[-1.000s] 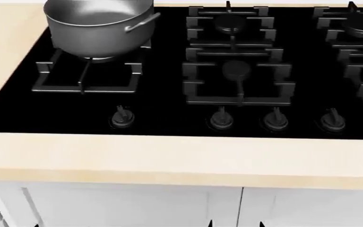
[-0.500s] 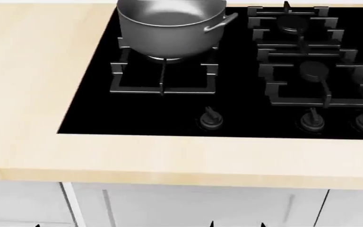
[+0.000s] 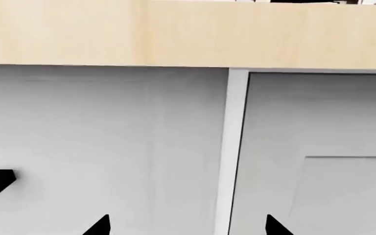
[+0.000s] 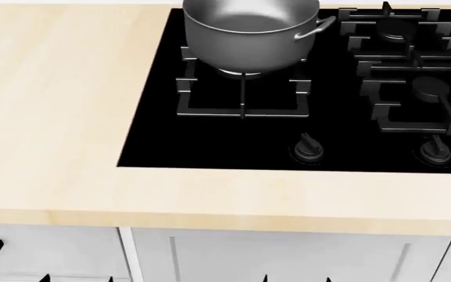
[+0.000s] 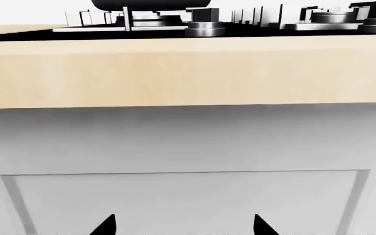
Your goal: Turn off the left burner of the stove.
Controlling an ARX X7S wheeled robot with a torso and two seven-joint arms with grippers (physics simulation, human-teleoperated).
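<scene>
The left burner (image 4: 243, 88), with its wide square black grate, has slid toward the middle of the head view, so the robot has moved left. Its knob (image 4: 309, 148) has shifted right. A grey pot (image 4: 251, 29) sits on it. Both tools (image 3: 184, 227) (image 5: 182, 226) hang low by the white cupboards (image 4: 288, 255), spread open, holding nothing.

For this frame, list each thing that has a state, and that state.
left burner: pot on its grate, flame not discernible
pot: upright, no lid
leftmost knob: untouched, setting unreadable
cabinet doors: closed
left hand: tips apart, empty
right hand: tips apart, empty
</scene>
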